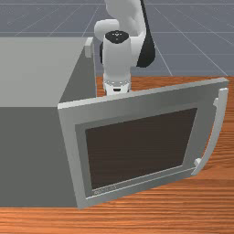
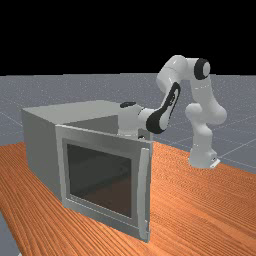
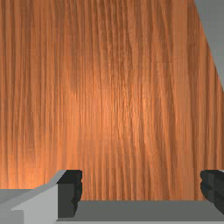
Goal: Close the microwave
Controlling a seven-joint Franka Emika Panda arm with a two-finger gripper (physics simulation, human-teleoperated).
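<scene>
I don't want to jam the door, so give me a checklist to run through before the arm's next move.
1. Door open and waiting to be swung: ok, it juts out from the microwave.
2. Gripper holding nothing: ok, the fingers are apart with nothing gripped.
3. Gripper on the door's outer side, where the handle is: not ok, it is on the inner side.
4. Door's closing path free: not ok, the arm appears to be in the way.
5. Fingers out of contact with the door: cannot tell.
6. Microwave's inside free of things: cannot tell.
</scene>
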